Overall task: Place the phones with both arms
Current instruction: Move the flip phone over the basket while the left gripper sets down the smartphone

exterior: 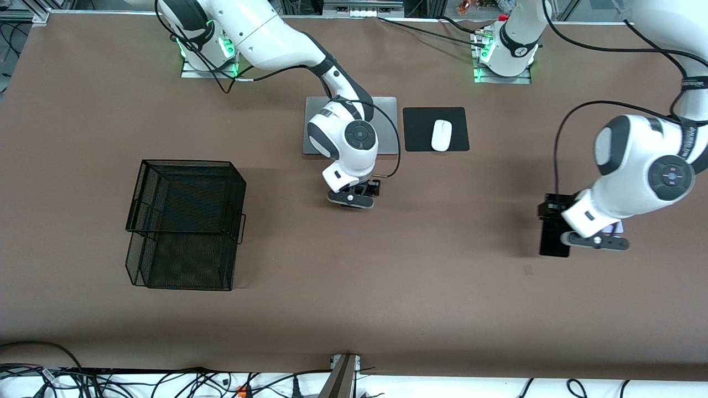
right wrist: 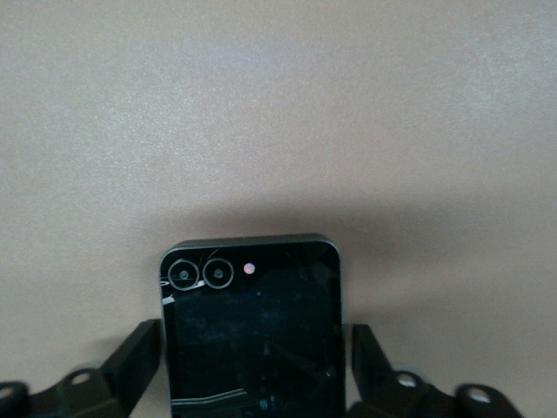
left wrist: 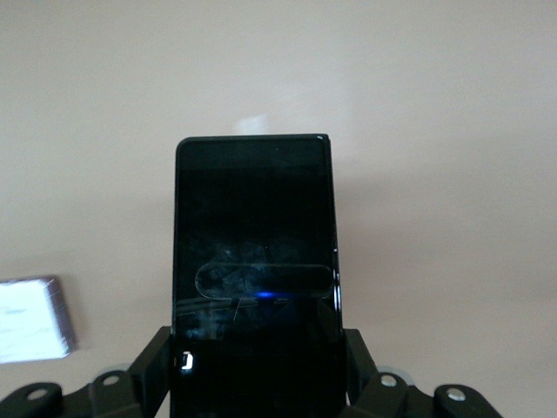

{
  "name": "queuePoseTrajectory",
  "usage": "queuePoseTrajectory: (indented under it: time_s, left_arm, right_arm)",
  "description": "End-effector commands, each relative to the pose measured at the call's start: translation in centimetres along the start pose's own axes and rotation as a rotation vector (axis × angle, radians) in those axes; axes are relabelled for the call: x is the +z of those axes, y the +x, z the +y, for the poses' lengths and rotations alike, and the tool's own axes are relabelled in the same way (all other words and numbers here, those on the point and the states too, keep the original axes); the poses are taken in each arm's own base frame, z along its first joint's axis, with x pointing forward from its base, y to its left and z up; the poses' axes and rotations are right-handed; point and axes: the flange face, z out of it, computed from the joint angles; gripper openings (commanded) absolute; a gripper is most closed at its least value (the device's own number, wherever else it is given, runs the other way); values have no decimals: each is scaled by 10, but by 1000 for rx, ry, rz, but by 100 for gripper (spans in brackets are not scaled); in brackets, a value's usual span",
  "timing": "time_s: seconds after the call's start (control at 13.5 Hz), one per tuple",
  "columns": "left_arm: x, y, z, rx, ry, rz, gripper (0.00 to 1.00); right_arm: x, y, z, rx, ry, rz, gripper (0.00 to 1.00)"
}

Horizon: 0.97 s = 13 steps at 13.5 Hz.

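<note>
While the right gripper sits low over a phone and the left holds one raised, step in hand: grasping, one phone to each arm.
Black wire-mesh basket [exterior: 185, 221]: stands on the brown table [exterior: 387, 287] toward the right arm's end; judged the likely drop-off.
Right gripper [exterior: 354, 199]: down at the table, just nearer the front camera than the silver laptop [exterior: 387, 110]; jaws straddle the small squarish black phone [right wrist: 251, 340], a slight gap showing at one side, so not yet clamped.
Advice, right: close squarely on the two long edges, keeping the phone flat, before lifting.
White computer mouse [exterior: 441, 135]: rests on a black pad [exterior: 420, 130] beside the laptop; no part in the step.
Left gripper [exterior: 594, 240]: toward the left arm's end, clenched on the long slim black phone [left wrist: 254, 261] near one end of it.
Advice, left: carry slowly, since the free length may droop or pivot.
Small pale lavender-white phone [left wrist: 33, 320]: lies on the table just beside the held slab; keep clear of it.
</note>
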Motion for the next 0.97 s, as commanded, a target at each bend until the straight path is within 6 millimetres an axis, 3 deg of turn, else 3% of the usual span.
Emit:
queuePoseTrajectory:
  time_s: [0.0,0.07,0.15,0.22,0.45,0.59,0.82,0.89]
  left_arm:
    - [-1,8,90,2,4,-7,23]
    - [-4,10,127,-25,-6,5,23]
    - [-2,11,165,-44,-7,10,22]
    - [-3,14,183,-69,-10,19,22]
    - [5,26,189,-92,-25,20,22]
    - [6,27,192,-89,-30,20,22]
    - [6,27,212,-103,-116,33,22]
    - [12,24,233,-96,-154,30,22]
  right_arm:
    - [-6,1,-2,-21,5,21,25]
    - [-12,4,-2,-20,10,24,16]
    - [-24,7,-2,-16,18,24,16]
    - [-43,14,2,-6,18,23,16]
    - [-116,43,32,3,-23,-7,16]
    - [-167,66,65,-35,-24,-67,16]
    - [-217,113,139,-89,-43,-132,16]
    - [-227,130,169,-122,-49,-151,16]
